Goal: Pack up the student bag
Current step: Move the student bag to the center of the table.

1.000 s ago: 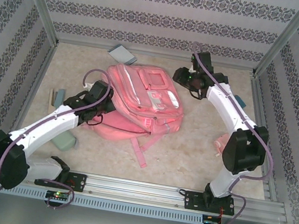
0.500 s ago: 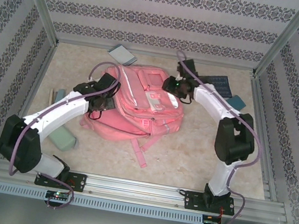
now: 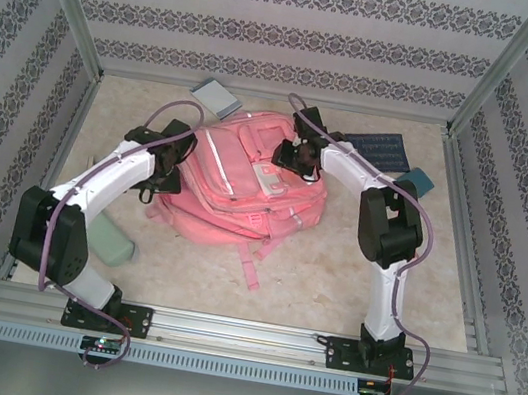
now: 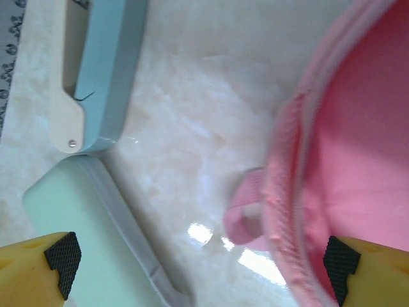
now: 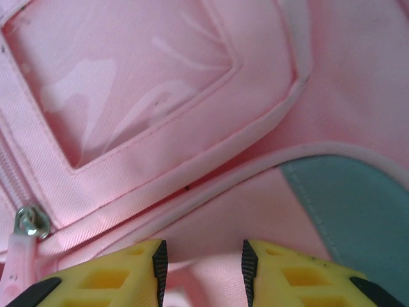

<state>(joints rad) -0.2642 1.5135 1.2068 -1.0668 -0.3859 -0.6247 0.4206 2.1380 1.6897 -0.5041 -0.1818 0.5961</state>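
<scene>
The large pink fabric backpack [image 3: 245,189] lies flat on the marbled beige tabletop [image 4: 192,128]. It has a twill weave and piped seams, with a metal zip pull [image 5: 29,224] and a grey-green panel [image 5: 351,204] on its front. My right claw [image 5: 204,262] hangs close over its front, jaws narrow; whether they pinch cloth I cannot tell. My left claw [image 4: 198,262] gapes wide and empty across the backpack's left edge. Just left of that edge are a mint-green rounded case [image 4: 96,236] and a blue-grey hinged plastic tool [image 4: 96,70].
</scene>
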